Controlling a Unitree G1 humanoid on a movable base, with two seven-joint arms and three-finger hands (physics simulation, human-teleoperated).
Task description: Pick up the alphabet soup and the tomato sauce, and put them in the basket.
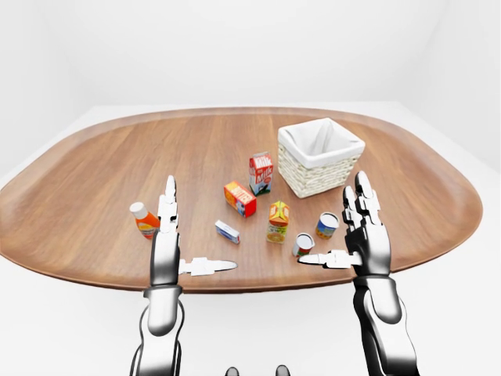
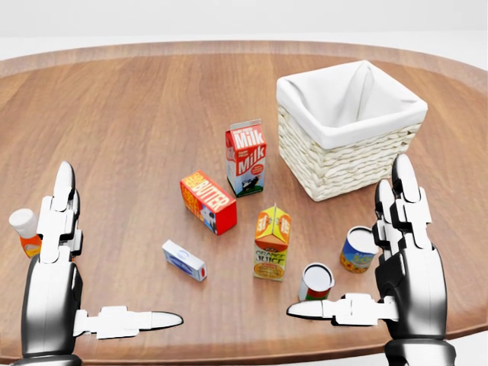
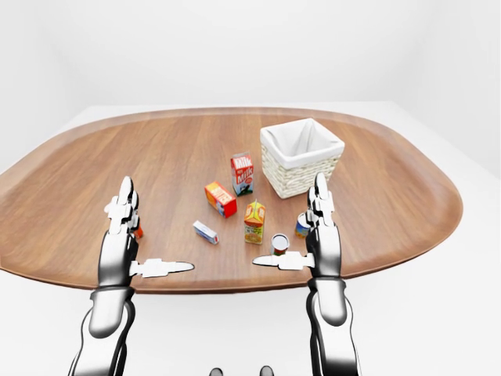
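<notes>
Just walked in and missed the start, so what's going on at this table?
Nothing is being held yet. The robot's left hand and right hand are raised open over the near edge of the wooden table. The two cans, the alphabet soup and tomato sauce, stand upright by the right hand. The basket beyond them shows only its white lining. Cartons, boxes and a bottle stand nearby.
</notes>
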